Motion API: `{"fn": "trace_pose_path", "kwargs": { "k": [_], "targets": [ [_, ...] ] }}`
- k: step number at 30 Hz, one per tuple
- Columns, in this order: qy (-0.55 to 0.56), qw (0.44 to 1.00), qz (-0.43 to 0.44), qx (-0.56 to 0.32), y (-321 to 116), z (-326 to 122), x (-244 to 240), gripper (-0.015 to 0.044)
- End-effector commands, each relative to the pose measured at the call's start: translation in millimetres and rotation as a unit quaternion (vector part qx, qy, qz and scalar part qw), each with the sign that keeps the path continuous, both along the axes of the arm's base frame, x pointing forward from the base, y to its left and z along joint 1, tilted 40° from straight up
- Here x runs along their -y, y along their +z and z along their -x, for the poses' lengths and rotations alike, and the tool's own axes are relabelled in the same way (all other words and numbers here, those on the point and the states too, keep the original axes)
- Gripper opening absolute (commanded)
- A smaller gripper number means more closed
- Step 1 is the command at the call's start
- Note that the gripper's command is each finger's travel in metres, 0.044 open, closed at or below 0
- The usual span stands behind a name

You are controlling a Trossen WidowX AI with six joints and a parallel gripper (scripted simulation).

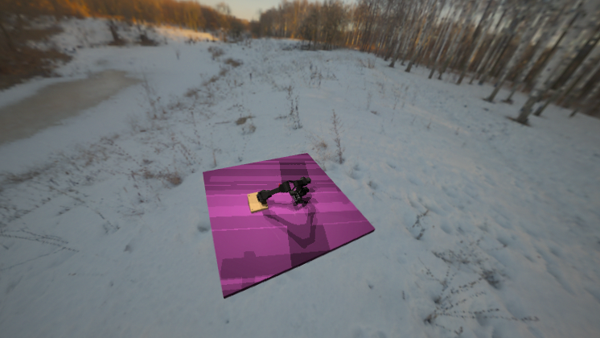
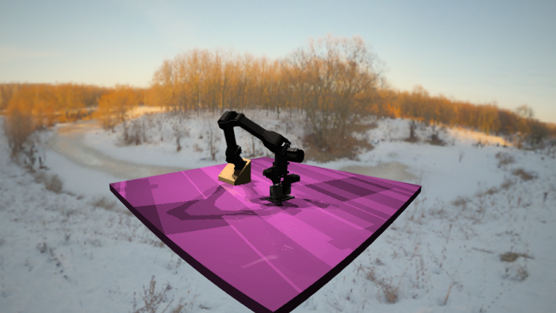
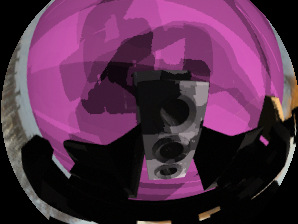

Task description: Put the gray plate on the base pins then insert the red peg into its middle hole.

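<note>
My gripper (image 2: 279, 193) (image 1: 298, 200) (image 3: 164, 123) is shut on the gray plate (image 3: 174, 129). In the wrist view the plate shows as a gray strip between the fingers, with a row of three round holes. In the exterior view the gripper points straight down and hangs very low over the dark flat base (image 2: 278, 200) on the magenta board (image 2: 272, 264) (image 1: 260, 252). I cannot tell whether the plate touches the base's pins; they are hidden under the gripper. I cannot make out the red peg in any view.
The arm's tan mount (image 2: 235, 174) (image 1: 256, 202) stands behind and to the left of the gripper. The board's edges drop off to a snowy ground all around. Dark shadows of the arm lie across the board.
</note>
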State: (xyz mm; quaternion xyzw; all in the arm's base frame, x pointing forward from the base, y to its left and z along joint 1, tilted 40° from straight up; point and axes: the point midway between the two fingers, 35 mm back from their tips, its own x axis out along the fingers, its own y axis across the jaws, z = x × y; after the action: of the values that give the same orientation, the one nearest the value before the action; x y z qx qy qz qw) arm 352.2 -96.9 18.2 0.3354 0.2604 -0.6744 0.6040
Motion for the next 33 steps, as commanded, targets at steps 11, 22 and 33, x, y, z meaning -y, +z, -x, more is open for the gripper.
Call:
{"fn": "trace_pose_path", "kwargs": {
  "k": [11, 22, 33],
  "targets": [
    [0.000, 1.000, 0.000, 0.000, -1, 0, 1, 0.0079],
    [0.000, 1.000, 0.000, 0.000, -1, 0, 1, 0.0368],
    [0.001, 1.000, -0.002, 0.000, 28, -7, -26, 0.0440]
  ]
}}
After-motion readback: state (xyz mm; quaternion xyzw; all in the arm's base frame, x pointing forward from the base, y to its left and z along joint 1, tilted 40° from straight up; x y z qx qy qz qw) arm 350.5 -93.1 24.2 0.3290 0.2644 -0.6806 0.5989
